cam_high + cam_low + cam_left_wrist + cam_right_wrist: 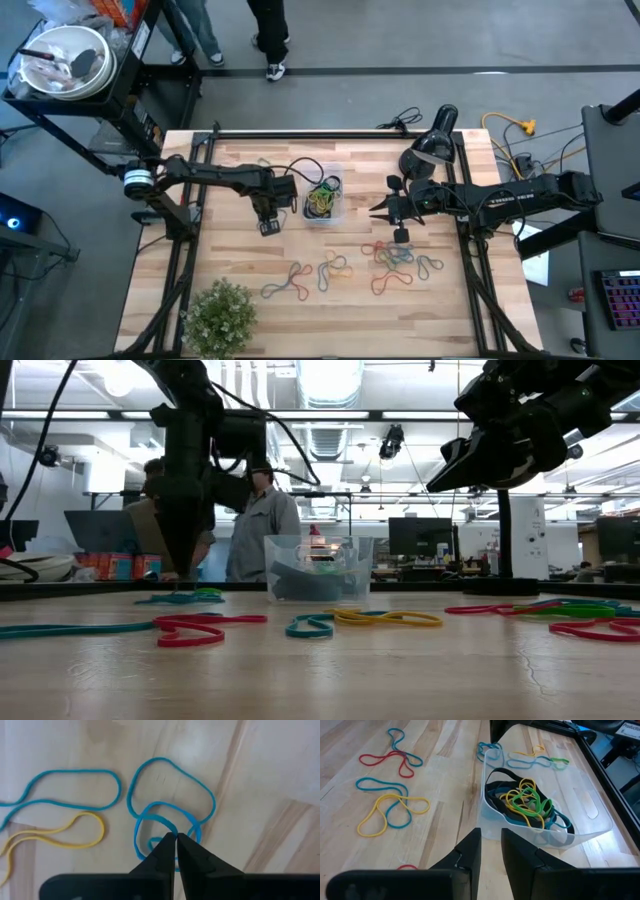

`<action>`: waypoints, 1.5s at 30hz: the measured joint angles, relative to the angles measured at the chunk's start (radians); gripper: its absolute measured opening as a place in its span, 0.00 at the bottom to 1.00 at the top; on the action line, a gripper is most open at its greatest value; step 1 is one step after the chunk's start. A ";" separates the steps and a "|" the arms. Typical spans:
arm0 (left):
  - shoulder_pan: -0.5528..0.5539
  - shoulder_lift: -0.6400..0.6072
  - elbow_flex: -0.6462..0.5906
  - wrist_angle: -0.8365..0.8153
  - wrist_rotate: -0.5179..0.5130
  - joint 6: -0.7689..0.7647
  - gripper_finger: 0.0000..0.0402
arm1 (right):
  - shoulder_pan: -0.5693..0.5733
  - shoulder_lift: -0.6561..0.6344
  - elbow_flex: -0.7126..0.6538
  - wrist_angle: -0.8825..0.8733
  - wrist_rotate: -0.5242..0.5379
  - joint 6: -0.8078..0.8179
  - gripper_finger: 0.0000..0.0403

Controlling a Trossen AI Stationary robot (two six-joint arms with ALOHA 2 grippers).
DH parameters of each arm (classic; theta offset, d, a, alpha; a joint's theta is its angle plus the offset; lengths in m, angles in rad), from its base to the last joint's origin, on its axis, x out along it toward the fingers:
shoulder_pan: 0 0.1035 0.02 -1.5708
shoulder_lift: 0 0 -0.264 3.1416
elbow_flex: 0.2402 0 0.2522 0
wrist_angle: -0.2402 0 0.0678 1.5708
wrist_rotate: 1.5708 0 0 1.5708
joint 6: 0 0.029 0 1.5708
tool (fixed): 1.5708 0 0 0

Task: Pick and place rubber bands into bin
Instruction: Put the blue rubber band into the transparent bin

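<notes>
The wooden table (250, 330) carries everything, and the clear bin (324, 198) near its middle serves as the landmark. Left of the bin, the left arm reaches in from the table's edge, and the left gripper (176, 836) points down at the wood just beside the bin — its fingers pressed together on a blue rubber band (170, 800) that lies looped on the table. A second blue band (60, 787) and a yellow band (55, 837) lie near it, apart from the fingers. Right of the bin, the right gripper (490, 842) hangs above the table with its fingers a narrow gap apart, holding nothing. Inside the bin sits a tangle of black, yellow, green and blue bands (527, 802). In front of the bin, toward the potted plant (222, 315), loose rubber bands (395, 260) in red, blue, yellow and green lie scattered on the wood.
</notes>
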 joint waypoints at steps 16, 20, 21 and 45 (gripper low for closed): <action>-0.030 -0.332 0.058 0.001 -0.026 -0.038 0.00 | 0.000 0.000 0.000 0.001 0.000 -0.003 0.17; -0.050 -0.431 0.059 0.060 -0.062 -0.054 0.00 | -0.001 0.000 0.000 0.003 0.000 -0.003 0.17; -0.056 -0.455 0.059 0.091 -0.066 -0.054 0.00 | -0.001 0.000 0.000 0.005 0.000 -0.003 0.17; -0.036 -0.179 0.122 0.544 -0.143 0.086 0.00 | 0.000 0.000 0.000 0.005 0.000 0.001 0.17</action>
